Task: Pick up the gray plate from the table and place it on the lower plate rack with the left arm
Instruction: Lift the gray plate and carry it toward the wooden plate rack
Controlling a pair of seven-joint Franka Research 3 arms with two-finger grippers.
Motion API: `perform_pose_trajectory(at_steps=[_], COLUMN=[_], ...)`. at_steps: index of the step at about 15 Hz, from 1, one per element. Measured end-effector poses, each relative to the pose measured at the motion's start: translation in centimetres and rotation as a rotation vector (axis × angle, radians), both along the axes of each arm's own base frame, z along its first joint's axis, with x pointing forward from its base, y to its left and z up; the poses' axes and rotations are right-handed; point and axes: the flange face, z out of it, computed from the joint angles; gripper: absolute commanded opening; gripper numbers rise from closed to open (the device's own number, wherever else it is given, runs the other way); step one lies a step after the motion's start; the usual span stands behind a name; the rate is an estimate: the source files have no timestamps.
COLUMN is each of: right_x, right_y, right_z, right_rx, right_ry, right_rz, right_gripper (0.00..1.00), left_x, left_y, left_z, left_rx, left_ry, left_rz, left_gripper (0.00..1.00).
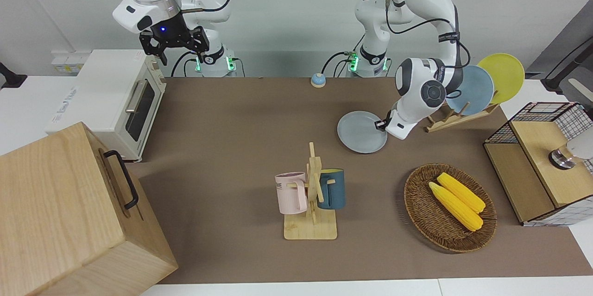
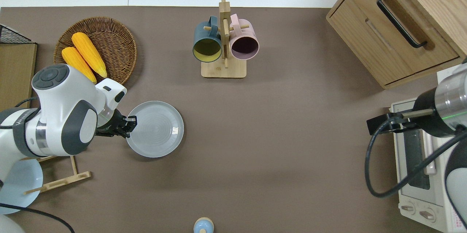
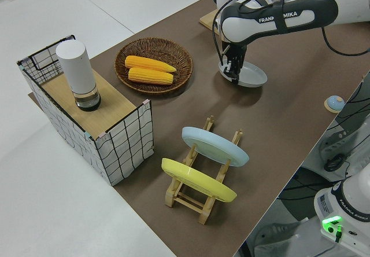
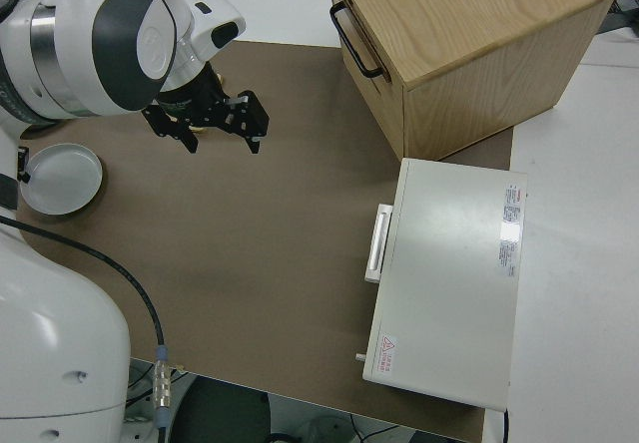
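Note:
The gray plate (image 1: 359,136) (image 2: 157,129) (image 3: 253,75) is held above the brown table mat, toward the left arm's end. My left gripper (image 1: 381,124) (image 2: 128,125) (image 3: 232,73) holds the plate's rim on the side facing the plate rack. The light-wood plate rack (image 1: 456,119) (image 2: 62,181) (image 3: 199,198) stands closer to the robots, near the mat's end, with a blue plate (image 1: 475,88) (image 3: 215,145) and a yellow plate (image 1: 504,75) (image 3: 196,180) leaning in its slots. The right arm is parked, its gripper (image 1: 173,46) (image 4: 212,129) open and holding nothing.
A wicker basket (image 1: 419,212) (image 2: 120,49) with two corn cobs sits farther from the robots than the plate. A mug stand (image 1: 311,229) with two cups is mid-table. A wire-sided box (image 1: 533,185), a toaster oven (image 1: 116,101), a wooden drawer box (image 1: 60,212) and a small bell (image 1: 318,80) ring the mat.

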Motion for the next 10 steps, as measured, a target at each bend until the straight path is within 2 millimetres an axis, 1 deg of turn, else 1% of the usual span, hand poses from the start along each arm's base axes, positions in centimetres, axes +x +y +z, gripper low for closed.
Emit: perform_pose_trajectory(at_steps=[4,7,10], right_x=[0.0,0.0,0.0], right_y=[0.0,0.0,0.0], right_z=[0.0,0.0,0.0], right_rx=[0.000,0.000,0.000], right_ry=[0.000,0.000,0.000], right_rz=[0.000,0.000,0.000], right_gripper=[0.987,0.990,0.990], left_x=[0.6,1.1,1.2], left_y=[0.2,1.0,1.7], left_z=[1.8,3.7,5.5], left_rx=[0.001,0.014,0.066], left_ry=[0.013,-0.001,-0.024], left_rz=[0.001,0.007,-0.004], left_gripper=[0.00,0.00,0.00])
